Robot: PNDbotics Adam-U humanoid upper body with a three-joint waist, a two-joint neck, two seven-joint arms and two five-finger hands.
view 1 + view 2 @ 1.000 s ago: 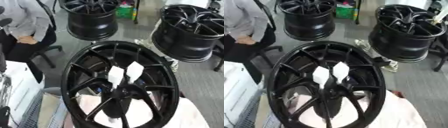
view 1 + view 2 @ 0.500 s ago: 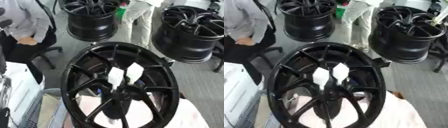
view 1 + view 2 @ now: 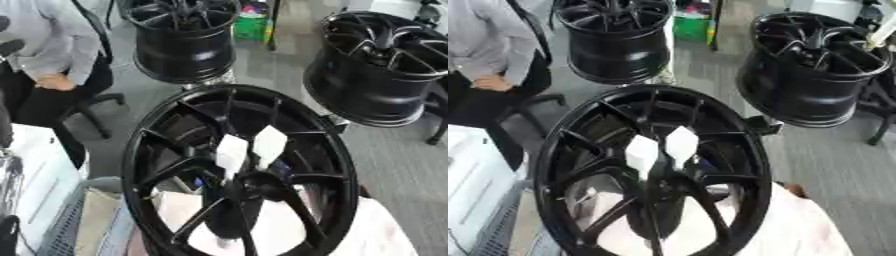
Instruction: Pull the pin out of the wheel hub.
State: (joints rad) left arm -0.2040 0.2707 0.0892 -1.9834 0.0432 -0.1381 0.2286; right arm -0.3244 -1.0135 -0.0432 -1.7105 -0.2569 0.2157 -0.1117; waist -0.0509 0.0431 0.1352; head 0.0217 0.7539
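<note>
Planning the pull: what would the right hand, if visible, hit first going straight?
Cannot say: no right hand shows in either view. Only the black wheel with two white pieces by its hub is ahead; a dark shape under the hub is unclear.

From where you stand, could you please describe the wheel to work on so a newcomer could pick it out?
Three black wheels show; take the nearest wheel, tilted up at the bottom centre over a white cloth. Unlike the two behind, it alone carries two white tags beside its hub.

Both eyes look steeply down, close; both share the wheel hub (image 3: 241, 172).
</note>
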